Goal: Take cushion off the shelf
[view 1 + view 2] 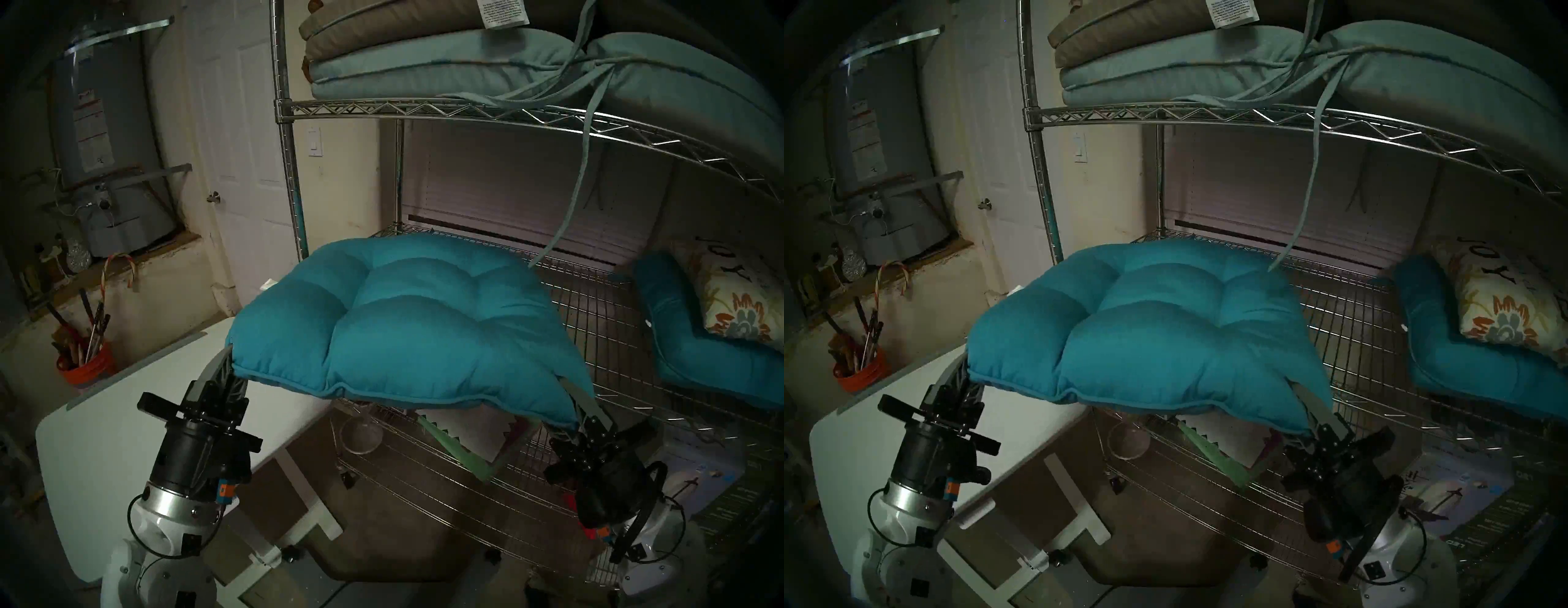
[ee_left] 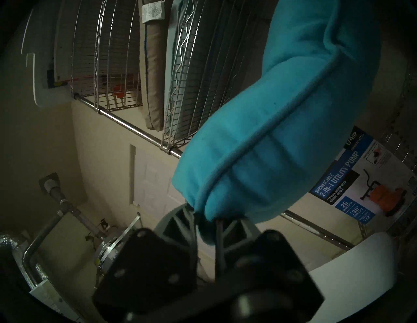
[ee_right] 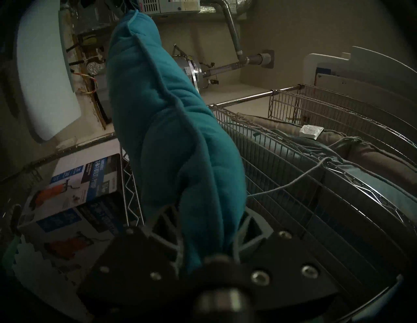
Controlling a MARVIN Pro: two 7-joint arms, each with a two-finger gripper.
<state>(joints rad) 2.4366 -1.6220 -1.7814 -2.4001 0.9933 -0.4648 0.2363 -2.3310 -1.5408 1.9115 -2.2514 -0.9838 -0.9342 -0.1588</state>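
I have the large bright teal tufted square cushion (image 1: 407,322) held up between both arms, roughly level, with its near edge sagging a little between the two grips. My left gripper (image 1: 231,361) is clamped on the cushion's near left corner; in the left wrist view the grey ribbed fingers (image 2: 180,223) pinch the piped corner between them. My right gripper (image 1: 579,407) is clamped on the near right corner, and the right wrist view shows the teal fabric bunched tightly between its two fingers (image 3: 250,227).

The cushion's front half hangs out past the front of the tall chrome wire shelf (image 1: 424,108), over the corner of the white tabletop (image 1: 106,424) on the left side. Its far edge lies over the rack's gridded middle tier (image 1: 615,331); I cannot tell whether it touches the wire there.

On the upper tier, a stack of flat pale blue-green and tan cushions (image 1: 424,63) sits above, and one of their long thin tie straps (image 1: 572,199) dangles down, its end close to the teal cushion's far right corner. Further right on the middle tier lies a second teal cushion (image 1: 700,352) with a floral-print throw pillow (image 1: 738,301) resting on it, well apart from the one I hold. A blue and white pump box (image 2: 361,178) stands on the low tier beneath.
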